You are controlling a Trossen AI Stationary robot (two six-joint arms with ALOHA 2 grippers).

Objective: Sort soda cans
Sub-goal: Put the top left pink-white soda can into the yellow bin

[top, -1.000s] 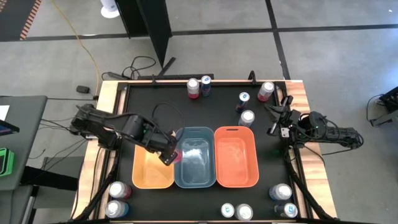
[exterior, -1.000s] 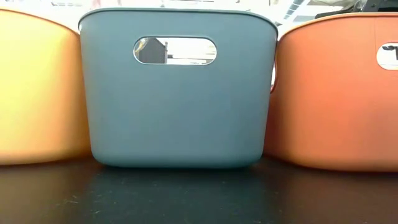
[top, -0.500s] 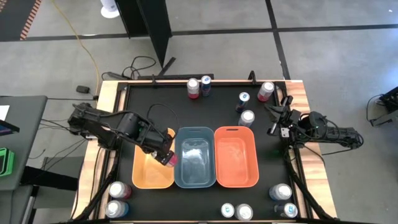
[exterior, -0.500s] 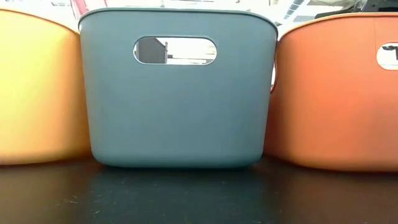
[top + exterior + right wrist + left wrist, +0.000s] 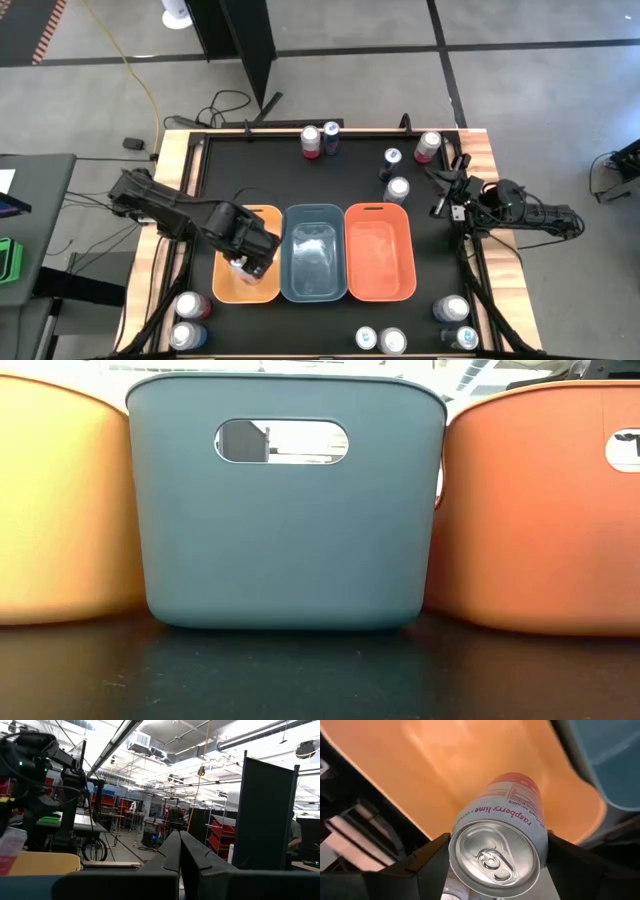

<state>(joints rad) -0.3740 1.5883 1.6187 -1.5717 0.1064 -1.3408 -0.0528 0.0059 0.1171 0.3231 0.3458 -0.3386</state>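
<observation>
My left gripper (image 5: 247, 265) hovers over the yellow-orange bin (image 5: 228, 285), shut on a white-and-red soda can (image 5: 496, 840) whose silver top faces the wrist camera. My right gripper (image 5: 443, 195) waits shut near the table's right edge, touching nothing. Other cans stand upright on the black table. A red can (image 5: 311, 141) and a blue can (image 5: 331, 135) are at the far edge. Three more (image 5: 397, 189) stand far right. Two (image 5: 190, 305) are near left, two (image 5: 380, 341) at the near edge and two (image 5: 450, 308) near right. My left gripper pinches the can's side wall just below the top rim (image 5: 462, 827), with one finger (image 5: 427, 862) on each side. The fingers come from above, pointing down along the can. The can is lifted clear over the yellow-orange bin's inside, bottom end toward the bin floor, slightly tilted.
Three bins sit side by side mid-table: yellow-orange on the left, blue (image 5: 313, 285) in the middle and red-orange (image 5: 380, 285) on the right. In the low view the blue bin (image 5: 285, 530) blocks the table behind it. Bare black mat lies between the bins and the far cans.
My left gripper has carried the can from over the blue bin's left rim toward the table's left and a little toward the near edge. It now hangs over the yellow-orange bin. It stayed shut on the can.
</observation>
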